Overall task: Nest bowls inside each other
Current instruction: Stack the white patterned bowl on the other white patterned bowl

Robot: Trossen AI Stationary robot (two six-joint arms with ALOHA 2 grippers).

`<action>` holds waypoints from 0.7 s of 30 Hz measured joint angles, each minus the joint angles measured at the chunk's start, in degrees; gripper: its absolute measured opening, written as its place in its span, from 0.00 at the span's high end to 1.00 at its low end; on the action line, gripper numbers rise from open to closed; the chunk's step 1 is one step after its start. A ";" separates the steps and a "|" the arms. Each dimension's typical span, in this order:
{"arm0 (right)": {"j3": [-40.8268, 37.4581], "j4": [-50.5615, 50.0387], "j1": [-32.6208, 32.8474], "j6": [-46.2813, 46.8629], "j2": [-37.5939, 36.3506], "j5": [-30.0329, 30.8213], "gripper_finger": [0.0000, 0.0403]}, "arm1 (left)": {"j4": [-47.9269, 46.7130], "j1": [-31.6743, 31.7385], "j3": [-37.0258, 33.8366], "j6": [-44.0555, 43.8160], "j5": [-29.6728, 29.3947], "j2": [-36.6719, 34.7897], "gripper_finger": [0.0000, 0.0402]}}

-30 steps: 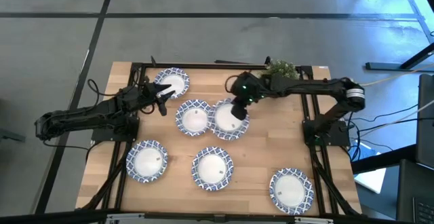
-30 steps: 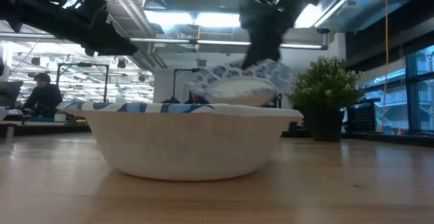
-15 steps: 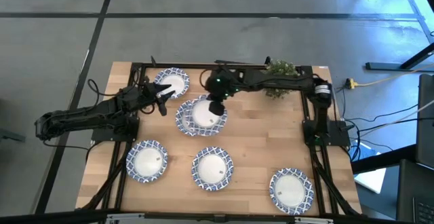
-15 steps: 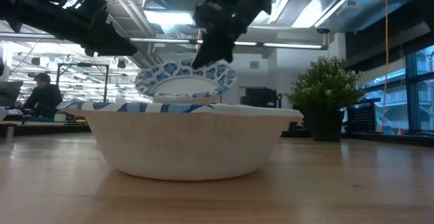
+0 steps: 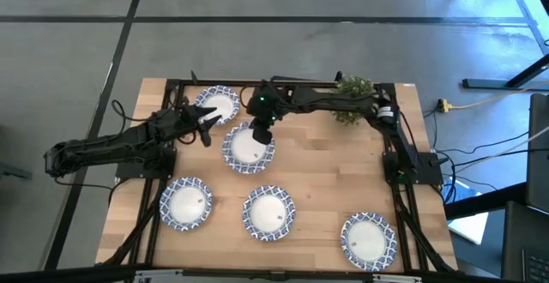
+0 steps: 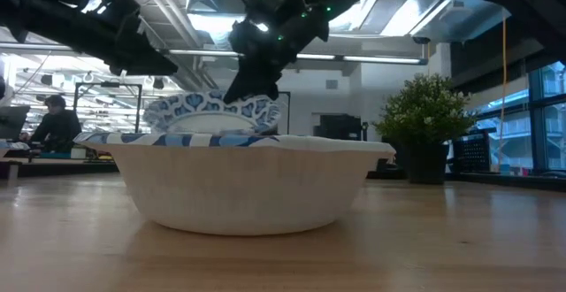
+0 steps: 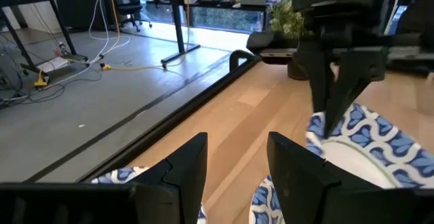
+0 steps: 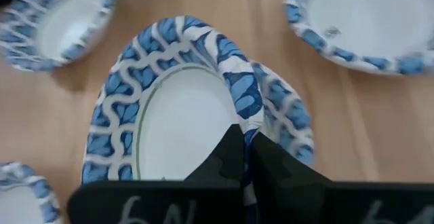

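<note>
Five bowl places show in the high view: one at the far left, two near the front, one at the near right, and a middle bowl under the bowl I carry. My right gripper is shut on that carried bowl, which lies tilted over the middle bowl. My left gripper is open and hovers beside the far-left bowl, touching nothing. A near bowl fills the low view. My right gripper pinches the carried bowl's patterned rim on its far-right side, one finger over the white inside and one outside. The fingers come from above, slanting from the far right. The bowl tilts over the middle bowl; I cannot tell whether they touch.
A small potted plant stands at the table's far right edge, behind my right arm. Black frame rails run along the table's left, right and far sides. Bare wood lies between the middle bowl and the near-right bowl.
My right gripper has carried the bowl toward the table's left, from beside the middle bowl to over it, and has come down. The bowl stays tilted in the hold. My left arm has kept still.
</note>
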 joint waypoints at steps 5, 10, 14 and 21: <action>2.13 0.49 0.02 -1.04 1.39 -2.11 0.99 | -1.45 0.00 0.00 0.00 -0.01 0.00 0.63; 2.13 0.52 -0.67 -1.27 1.39 -1.59 0.99 | -1.34 0.00 0.00 -0.02 -0.01 0.00 0.63; 2.15 0.65 -1.06 -1.30 1.86 -0.49 0.99 | -1.32 0.00 0.00 -0.04 -0.01 0.00 0.63; 2.13 0.71 -1.11 -2.14 2.48 -0.53 0.94 | -1.28 0.00 0.00 -0.07 -0.01 0.00 0.63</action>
